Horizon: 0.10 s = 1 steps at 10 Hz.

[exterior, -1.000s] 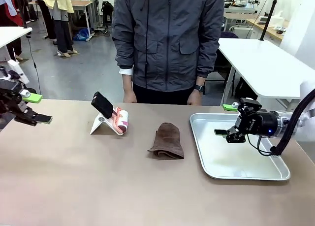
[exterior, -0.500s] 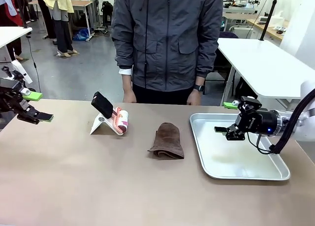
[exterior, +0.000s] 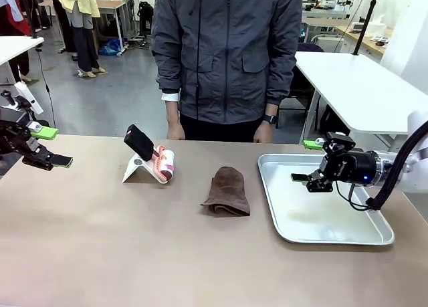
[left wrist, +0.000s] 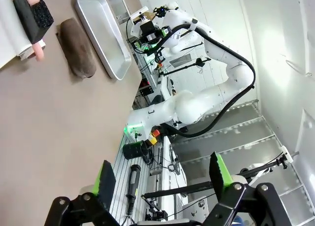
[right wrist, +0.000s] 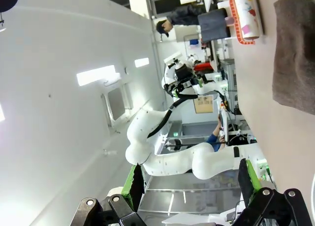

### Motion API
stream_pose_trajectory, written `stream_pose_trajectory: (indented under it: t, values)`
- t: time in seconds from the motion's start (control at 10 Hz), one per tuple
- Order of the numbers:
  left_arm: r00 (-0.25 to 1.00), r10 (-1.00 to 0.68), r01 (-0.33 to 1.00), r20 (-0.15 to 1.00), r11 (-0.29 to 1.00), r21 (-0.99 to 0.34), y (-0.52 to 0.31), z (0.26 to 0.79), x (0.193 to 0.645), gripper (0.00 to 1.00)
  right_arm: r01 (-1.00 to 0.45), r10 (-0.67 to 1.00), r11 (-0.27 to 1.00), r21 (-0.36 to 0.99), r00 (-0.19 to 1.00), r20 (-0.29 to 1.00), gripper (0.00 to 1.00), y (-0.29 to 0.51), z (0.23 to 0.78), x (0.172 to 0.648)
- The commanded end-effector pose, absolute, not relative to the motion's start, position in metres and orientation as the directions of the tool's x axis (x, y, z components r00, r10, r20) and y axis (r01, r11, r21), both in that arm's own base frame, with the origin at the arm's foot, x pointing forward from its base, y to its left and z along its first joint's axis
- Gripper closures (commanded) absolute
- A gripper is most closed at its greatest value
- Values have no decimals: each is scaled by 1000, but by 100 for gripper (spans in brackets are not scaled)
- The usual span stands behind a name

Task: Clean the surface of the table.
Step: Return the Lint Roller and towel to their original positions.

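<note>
On the table [exterior: 134, 253] lies a brown cloth [exterior: 227, 191].

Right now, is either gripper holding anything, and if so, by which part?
Nothing is held. The left gripper and the right gripper are both open, with only air between their pads; the brown cloth lies untouched on the table.

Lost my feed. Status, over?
Left gripper open, right gripper open above tray. Table unwiped. Brown cloth, phone stand on it.

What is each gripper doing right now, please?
Left gripper: open, holding nothing, above the table.
Right gripper: open, holding nothing, above the metal tray.
</note>
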State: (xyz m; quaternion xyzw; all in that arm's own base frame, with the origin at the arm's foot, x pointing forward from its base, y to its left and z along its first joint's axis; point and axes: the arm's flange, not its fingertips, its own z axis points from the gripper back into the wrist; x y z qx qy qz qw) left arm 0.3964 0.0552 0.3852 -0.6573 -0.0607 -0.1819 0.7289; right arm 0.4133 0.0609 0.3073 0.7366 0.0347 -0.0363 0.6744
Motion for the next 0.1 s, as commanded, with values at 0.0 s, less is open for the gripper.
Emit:
stream_pose_trajectory:
  t: [0.0]
  values:
    - [932,-178,333,316,75,-940,54,387,394,0,104,14,-84,991,995,-103,0,61,310,412]
